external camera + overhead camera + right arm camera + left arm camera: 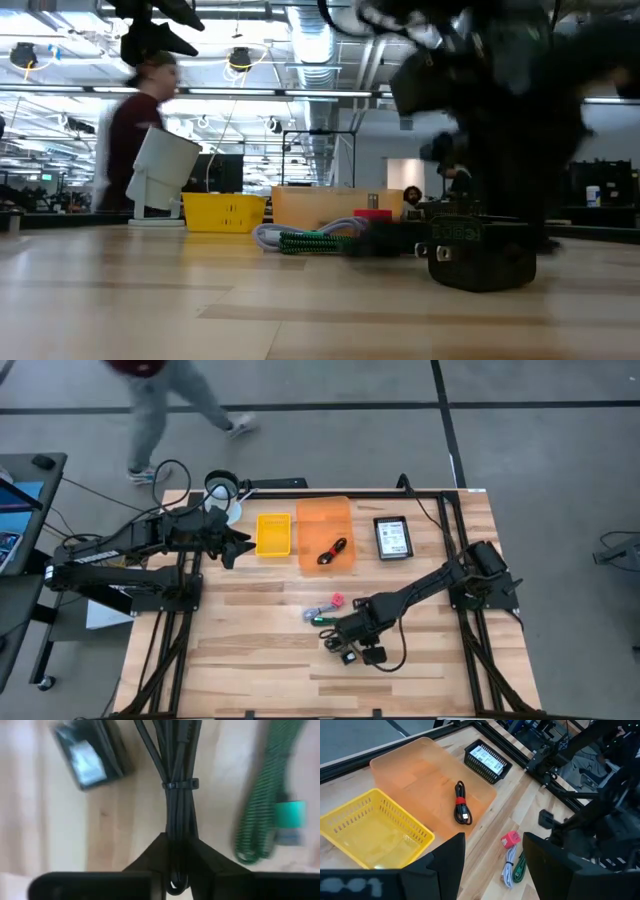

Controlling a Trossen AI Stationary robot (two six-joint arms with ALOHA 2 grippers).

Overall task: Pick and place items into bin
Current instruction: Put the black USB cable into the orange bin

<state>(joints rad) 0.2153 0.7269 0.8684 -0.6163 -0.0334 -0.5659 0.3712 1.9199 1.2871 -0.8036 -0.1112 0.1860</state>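
A tied bundle of black cable (178, 765) is held just over the wooden table beside a black power block (89, 759) and a green braided cable (264, 815). My right gripper (339, 636) points down, shut on the bundle's looped end. A pink piece (337, 600) and a pale grey cable (317, 610) lie just beyond it. The orange bin (312, 520) at the far middle holds a black cable with a red tie (461, 809). Back at the far left, near a yellow basket (273, 534), my left gripper (492, 862) hangs open, holding nothing. My right gripper pinches the black cable bundle between its two fingers at the looped end (178, 826), a little past the black tie (180, 784). The fingers come from above, pointing down, and lie across the strands. The bundle is held just off the table.
A black basket with a white printed card (392, 537) stands right of the orange bin. A white object (224, 495) sits at the far left edge. The black power block (480, 255) sits close to my right gripper. A person (165, 400) walks past beyond the table's far side.
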